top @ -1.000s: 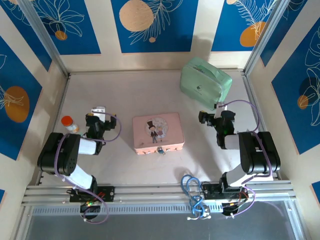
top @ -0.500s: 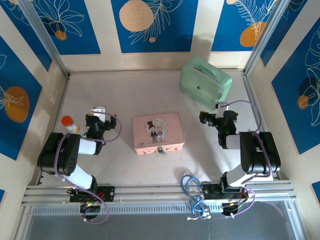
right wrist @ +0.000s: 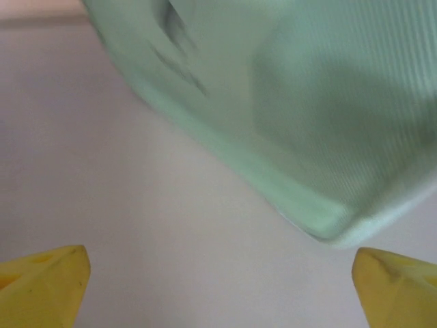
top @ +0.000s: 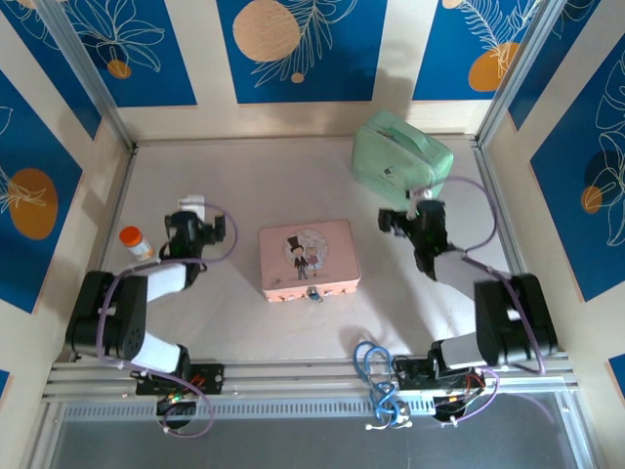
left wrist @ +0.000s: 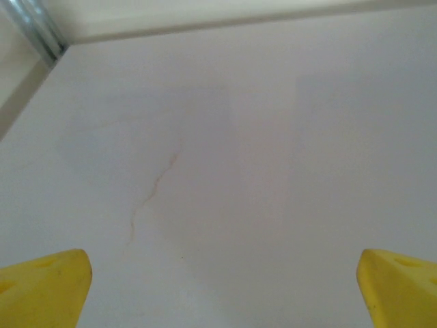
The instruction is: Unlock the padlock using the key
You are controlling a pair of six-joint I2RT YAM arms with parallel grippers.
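The padlock [top: 313, 293] is a tiny bluish metal lock hanging at the near edge of the pink picture tin [top: 309, 259] in the middle of the table. The key is out of view. My left gripper [top: 192, 213] is left of the tin, well apart from it. In the left wrist view it [left wrist: 222, 294] is open, its yellow fingertips [left wrist: 42, 287] wide over bare table. My right gripper [top: 414, 211] is right of the tin, close to a mint green case. It [right wrist: 218, 294] is open too, with nothing between its fingertips [right wrist: 396, 290].
The mint green case [top: 402, 156] lies at the back right, and its corner [right wrist: 307, 102] looms just ahead of my right gripper. A small orange-capped bottle [top: 137, 242] stands at the left edge. Blue cable loops [top: 376, 366] lie by the near rail.
My right gripper has moved left and farther out toward the green case. My left arm has stretched a little farther out. Tin and padlock have not moved.
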